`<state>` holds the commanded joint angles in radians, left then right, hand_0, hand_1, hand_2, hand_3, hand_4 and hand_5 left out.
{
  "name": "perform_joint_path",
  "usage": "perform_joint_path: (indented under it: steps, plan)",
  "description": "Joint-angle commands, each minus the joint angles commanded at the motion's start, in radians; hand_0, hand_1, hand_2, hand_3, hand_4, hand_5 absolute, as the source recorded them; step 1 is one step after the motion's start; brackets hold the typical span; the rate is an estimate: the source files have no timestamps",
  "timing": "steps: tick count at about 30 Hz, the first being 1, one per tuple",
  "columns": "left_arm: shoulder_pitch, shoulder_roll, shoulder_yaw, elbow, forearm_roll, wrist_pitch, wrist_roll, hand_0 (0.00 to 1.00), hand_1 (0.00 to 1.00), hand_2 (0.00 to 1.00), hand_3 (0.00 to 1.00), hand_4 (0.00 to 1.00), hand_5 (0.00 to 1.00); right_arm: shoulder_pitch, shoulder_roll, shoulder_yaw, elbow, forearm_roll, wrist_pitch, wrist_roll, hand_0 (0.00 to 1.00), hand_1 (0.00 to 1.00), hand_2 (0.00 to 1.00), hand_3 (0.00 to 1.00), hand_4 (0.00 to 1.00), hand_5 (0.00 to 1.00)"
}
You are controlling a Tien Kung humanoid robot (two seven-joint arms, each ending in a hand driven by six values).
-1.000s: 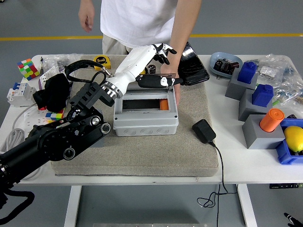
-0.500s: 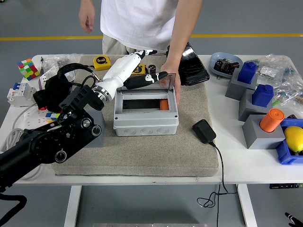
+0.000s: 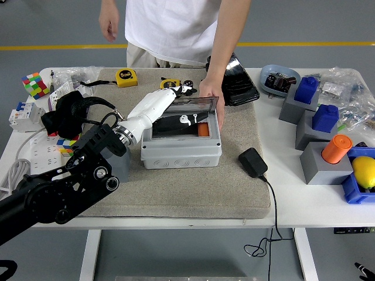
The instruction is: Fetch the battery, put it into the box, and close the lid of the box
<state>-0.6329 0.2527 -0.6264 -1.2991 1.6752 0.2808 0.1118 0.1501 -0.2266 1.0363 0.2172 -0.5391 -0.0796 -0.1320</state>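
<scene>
A grey box (image 3: 181,153) stands on the beige mat in the table's middle. An orange battery (image 3: 203,129) lies inside it at the right. Its clear lid (image 3: 196,111) is raised at the back edge. My left hand (image 3: 181,120), white with black fingers, is over the open box with the fingers spread and holds nothing. A person's hand (image 3: 211,96) rests on the box's far right corner. My right hand's fingertips show at the bottom right corner.
A black adapter (image 3: 252,162) with its cable lies right of the box. A black case (image 3: 235,82), tape measures (image 3: 125,76) and a colour cube (image 3: 34,85) are at the back. Grey and blue blocks (image 3: 319,123), an orange cylinder (image 3: 336,148) and a lemon (image 3: 364,171) stand at right.
My left hand has come down and back toward me, but the lid is still raised. The person's hand has stayed at the box's corner.
</scene>
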Motion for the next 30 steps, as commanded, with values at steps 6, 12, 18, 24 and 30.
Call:
perform_joint_path:
  steps: [6, 12, 18, 24, 30]
  plan:
    - [0.041, 0.025, -0.003, -0.05, -0.008, -0.017, 0.021, 0.832, 0.857, 0.823, 0.83, 0.998, 0.998, 0.002, -0.002, -0.007, -0.001, 0.001, 0.004, 0.0, 0.659, 0.617, 0.594, 0.542, 0.937, 0.449]
    - [0.074, 0.05, 0.004, -0.072, -0.026, -0.025, 0.031, 0.83, 0.855, 0.818, 0.825, 0.998, 0.998, 0.0, -0.004, -0.01, -0.001, 0.002, 0.004, -0.001, 0.659, 0.617, 0.593, 0.542, 0.937, 0.448]
    - [0.107, 0.062, -0.003, -0.093, -0.036, -0.033, 0.035, 0.824, 0.852, 0.815, 0.824, 0.998, 0.998, -0.001, -0.003, -0.011, -0.001, 0.001, 0.005, -0.001, 0.658, 0.617, 0.593, 0.542, 0.937, 0.449]
    - [0.147, 0.061, -0.058, -0.145, -0.029, -0.038, 0.03, 0.824, 0.852, 0.814, 0.825, 0.998, 0.998, -0.001, -0.001, -0.003, -0.001, -0.002, 0.004, 0.0, 0.658, 0.617, 0.594, 0.543, 0.938, 0.447]
    - [0.173, 0.055, -0.128, -0.182, -0.029, -0.034, 0.017, 0.816, 0.843, 0.813, 0.823, 0.998, 0.998, -0.003, 0.0, 0.002, -0.001, -0.005, 0.004, -0.001, 0.658, 0.617, 0.594, 0.543, 0.938, 0.448]
